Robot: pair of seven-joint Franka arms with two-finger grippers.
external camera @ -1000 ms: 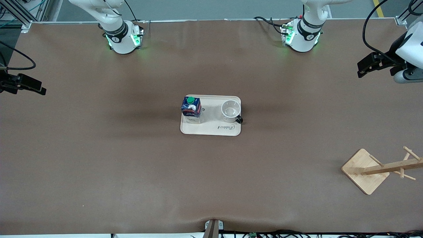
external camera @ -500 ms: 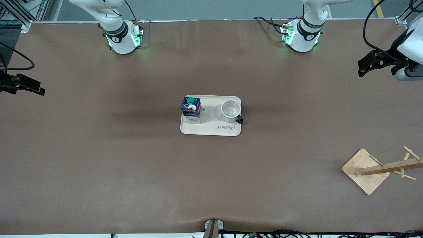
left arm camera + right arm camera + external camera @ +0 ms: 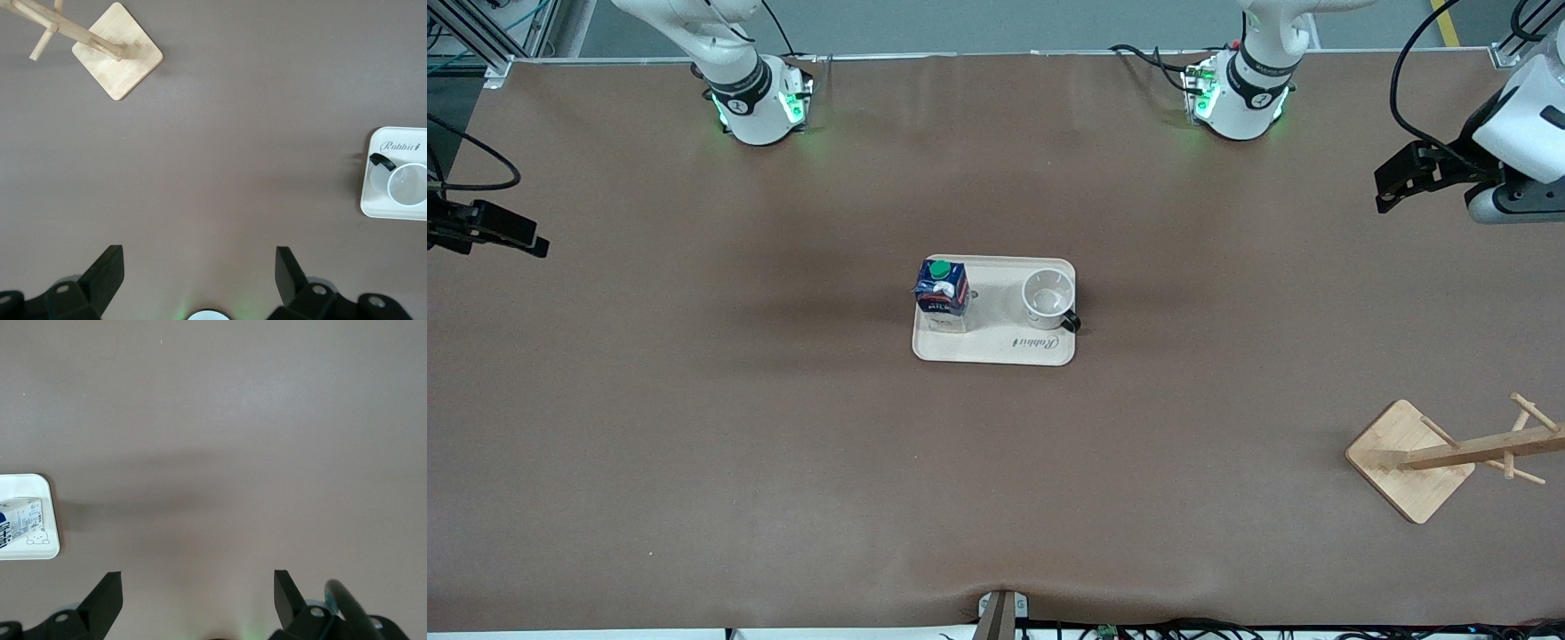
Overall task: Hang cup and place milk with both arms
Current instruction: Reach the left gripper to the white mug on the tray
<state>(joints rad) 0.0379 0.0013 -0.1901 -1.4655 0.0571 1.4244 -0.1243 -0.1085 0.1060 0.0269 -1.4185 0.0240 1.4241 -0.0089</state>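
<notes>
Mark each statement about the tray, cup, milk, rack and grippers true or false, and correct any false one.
1. The cup and milk both stand on the tray. True.
2. The cup hangs on the rack. False: it stands upright on the tray.
3. The left gripper holds the cup. False: it is open and empty, over bare table toward the left arm's end.
4. The right gripper is open and holds nothing. True.
5. The rack lies nearer the front camera than the tray. True.
6. The milk lies on its side. False: it stands upright, cap on top.
</notes>
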